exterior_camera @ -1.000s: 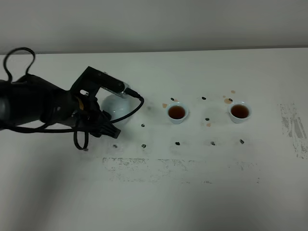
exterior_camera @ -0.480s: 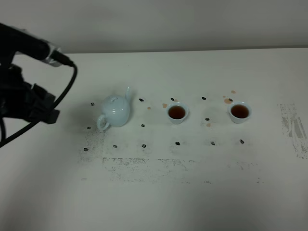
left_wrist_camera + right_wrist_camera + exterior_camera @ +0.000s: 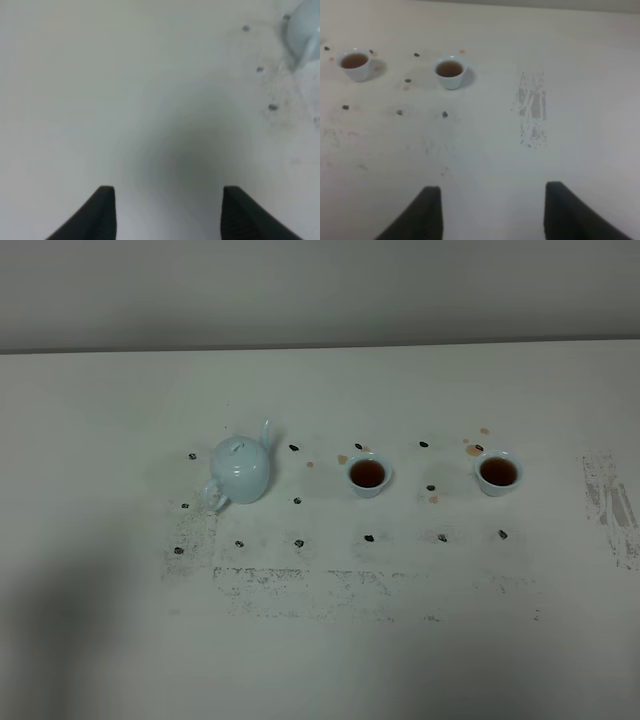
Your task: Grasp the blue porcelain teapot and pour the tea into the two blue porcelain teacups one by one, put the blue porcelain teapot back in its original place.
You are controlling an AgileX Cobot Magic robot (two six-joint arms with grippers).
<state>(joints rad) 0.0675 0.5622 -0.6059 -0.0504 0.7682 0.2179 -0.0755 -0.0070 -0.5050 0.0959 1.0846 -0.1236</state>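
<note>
The blue porcelain teapot (image 3: 241, 470) stands upright on the white table at the left, spout toward the back right, handle toward the front left. A blurred part of it shows in the left wrist view (image 3: 304, 32). The two blue porcelain teacups stand to its right, the near one (image 3: 368, 475) and the far one (image 3: 497, 473), each holding reddish-brown tea. They also show in the right wrist view (image 3: 355, 64) (image 3: 450, 71). My left gripper (image 3: 167, 212) is open and empty over bare table, well away from the teapot. My right gripper (image 3: 490, 212) is open and empty, apart from the cups.
Small dark marks (image 3: 298, 542) dot the table around the teapot and cups. A few orange tea spots (image 3: 472, 450) lie near the cups. Worn grey scuffs run along the front (image 3: 370, 590) and at the right edge (image 3: 610, 505). Neither arm shows in the high view.
My left arm let go of the teapot and drew back to the left, out of the high view. The teapot stays standing in place. The cups have not moved.
</note>
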